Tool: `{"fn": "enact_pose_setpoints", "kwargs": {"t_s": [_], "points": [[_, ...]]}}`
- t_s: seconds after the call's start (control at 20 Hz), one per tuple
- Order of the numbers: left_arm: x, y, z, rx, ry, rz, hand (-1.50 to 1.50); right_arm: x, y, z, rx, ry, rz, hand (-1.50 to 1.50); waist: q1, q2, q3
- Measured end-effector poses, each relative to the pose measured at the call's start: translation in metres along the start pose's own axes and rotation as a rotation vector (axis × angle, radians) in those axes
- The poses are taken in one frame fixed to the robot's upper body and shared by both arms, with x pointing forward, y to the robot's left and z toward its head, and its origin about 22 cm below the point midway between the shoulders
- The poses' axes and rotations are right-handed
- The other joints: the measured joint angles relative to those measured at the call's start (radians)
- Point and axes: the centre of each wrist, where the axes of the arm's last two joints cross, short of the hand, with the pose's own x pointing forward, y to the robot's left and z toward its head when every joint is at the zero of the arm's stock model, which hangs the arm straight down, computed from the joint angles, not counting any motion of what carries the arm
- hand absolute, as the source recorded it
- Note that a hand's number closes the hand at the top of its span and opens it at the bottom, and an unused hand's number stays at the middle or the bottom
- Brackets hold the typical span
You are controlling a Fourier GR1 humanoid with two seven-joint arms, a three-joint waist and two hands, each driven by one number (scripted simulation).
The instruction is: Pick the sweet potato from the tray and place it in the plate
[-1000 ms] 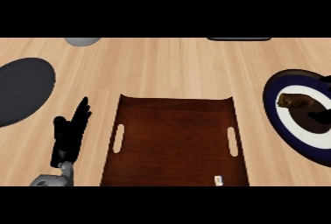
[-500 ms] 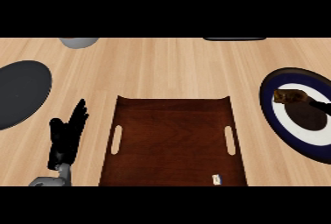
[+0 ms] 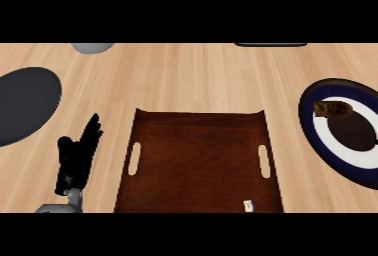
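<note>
Sweet potato (image 3: 333, 108) lies on the plate (image 3: 319, 131) at the right edge of the frame, on the white ring near the plate's upper part, just above the dark centre. The plate has a navy rim and is cut off by the right edge. The left hand (image 3: 77, 157) shows at the lower left, beside the tray's left side and apart from it; its fingers (image 3: 92, 131) are straight and close together, pointing up the frame, holding nothing and touching nothing that can be seen. The sweet potato is well apart from those fingers, across the whole width of the tray (image 3: 199, 161). The right hand does not show. The tray, brown with a slot handle on each side, sits at the lower middle of the bench (image 3: 192, 75) and carries only a small pale tag (image 3: 248, 204) near its lower right corner. A dark oval mat (image 3: 22, 105) lies at the left edge, a grey round thing (image 3: 92, 47) at the upper left, and a dark flat thing (image 3: 269, 44) at the top right, both cut by the frame. Compared with one second ago, the sweet potato now lies free on the plate where a dark shape was at its right end, and the left hand is much where it was.
</note>
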Motion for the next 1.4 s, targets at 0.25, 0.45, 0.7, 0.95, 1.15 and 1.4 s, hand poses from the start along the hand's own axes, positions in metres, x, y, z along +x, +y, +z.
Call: {"fn": "enact_pose_setpoints", "kwargs": {"t_s": [0.25,0.45,0.7,0.95,1.15,1.4], "points": [[-0.001,0.001,-0.003,-0.005,0.001,0.002,0.0,-0.013,0.004,0.006,0.016,-0.036,-0.018,-1.5,0.003,0.001,0.0],[0.004,0.0,-0.004,-0.006,-0.001,-0.004,0.0,-0.022,0.006,0.012,0.009,-0.035,-0.002,-1.5,0.004,0.001,0.0],[0.006,0.0,-0.007,-0.004,-0.003,-0.003,0.0,-0.027,0.017,0.008,-0.019,0.004,0.055,-1.5,0.006,0.002,0.0],[0.01,-0.004,-0.012,-0.004,-0.005,-0.005,0.0,-0.03,0.017,0.008,-0.041,0.023,0.083,-1.5,0.005,0.001,0.0],[0.009,-0.008,-0.003,-0.002,-0.008,-0.007,0.0,-0.039,0.005,0.012,-0.065,0.044,0.116,-1.5,0.007,0.002,0.001],[0.006,-0.008,0.002,-0.007,-0.005,-0.009,0.0,-0.046,-0.012,0.019,-0.084,0.066,0.149,-1.5,0.006,0.002,0.0]]}}
